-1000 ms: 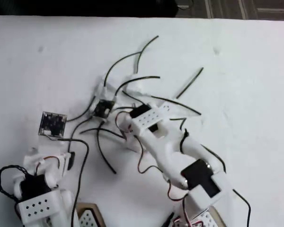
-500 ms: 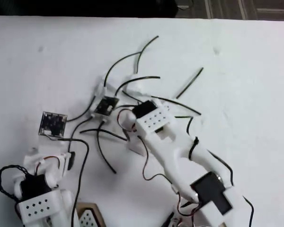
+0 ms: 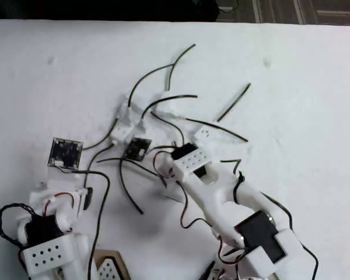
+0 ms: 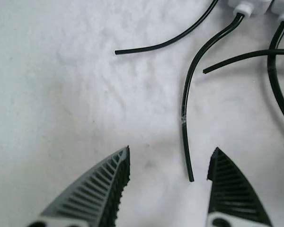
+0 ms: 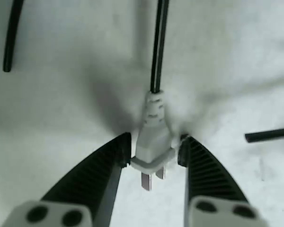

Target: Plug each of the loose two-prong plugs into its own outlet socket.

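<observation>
My right gripper (image 5: pixel 154 152) is shut on a white two-prong plug (image 5: pixel 153 137). Its prongs point back toward the wrist and its black cord (image 5: pixel 158 42) runs away over the table. In the high view the right arm (image 3: pixel 221 195) lies across the middle of the table, with its wrist over that plug. The right arm's small black camera board sits just left of the wrist, and the left arm's larger square one (image 3: pixel 65 153) sits farther left. White outlet sockets (image 3: pixel 126 111) (image 3: pixel 205 134) lie among the cords. My left gripper (image 4: pixel 170 153) stands open above bare table, with a black cord end (image 4: pixel 185 151) between its fingers.
Several loose black cords (image 3: pixel 163 70) fan out across the middle of the white table (image 3: pixel 303 87). The left arm (image 3: pixel 46 233) sits folded at the near left corner. White socket housings (image 4: pixel 246 5) lie at the far edge of the left wrist view.
The right arm has drawn back toward the near edge and slightly right. The small black camera board on its wrist shifted the same way, uncovering a white outlet socket. The left arm has not moved.
</observation>
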Tool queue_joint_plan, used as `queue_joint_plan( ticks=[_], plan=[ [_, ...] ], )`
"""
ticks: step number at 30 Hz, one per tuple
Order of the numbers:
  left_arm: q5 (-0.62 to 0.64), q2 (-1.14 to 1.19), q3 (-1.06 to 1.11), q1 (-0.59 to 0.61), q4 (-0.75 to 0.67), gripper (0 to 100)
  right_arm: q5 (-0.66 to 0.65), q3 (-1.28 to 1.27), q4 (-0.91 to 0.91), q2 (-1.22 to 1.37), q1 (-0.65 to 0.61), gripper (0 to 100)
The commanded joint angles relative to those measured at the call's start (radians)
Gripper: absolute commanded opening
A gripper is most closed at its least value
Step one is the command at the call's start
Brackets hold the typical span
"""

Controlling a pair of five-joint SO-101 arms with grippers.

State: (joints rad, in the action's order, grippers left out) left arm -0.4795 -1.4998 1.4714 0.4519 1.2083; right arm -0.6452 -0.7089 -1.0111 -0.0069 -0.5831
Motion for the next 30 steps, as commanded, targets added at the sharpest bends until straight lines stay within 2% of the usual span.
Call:
queue_joint_plan(
  ticks=[1, 8, 15, 20, 30],
  plan=[
    [0.003, -0.008, -0.006, 0.002, -0.011, 27, -0.012, 0.051, 0.025, 0.082, 0.038, 16.5],
    [0.003, -0.008, -0.006, 0.002, -0.011, 27, -0.006, 0.124, 0.025, 0.097, 0.03, 1.7],
    [0.003, -0.008, -0.006, 0.002, -0.011, 27, -0.005, 0.143, 0.024, 0.105, 0.027, 3.0],
    [0.003, -0.008, -0.006, 0.002, -0.011, 27, -0.005, 0.143, 0.024, 0.107, 0.019, 14.3],
    [0.003, -0.008, -0.006, 0.002, -0.011, 27, -0.012, 0.175, 0.028, 0.108, 0.018, 14.8]
  ],
)
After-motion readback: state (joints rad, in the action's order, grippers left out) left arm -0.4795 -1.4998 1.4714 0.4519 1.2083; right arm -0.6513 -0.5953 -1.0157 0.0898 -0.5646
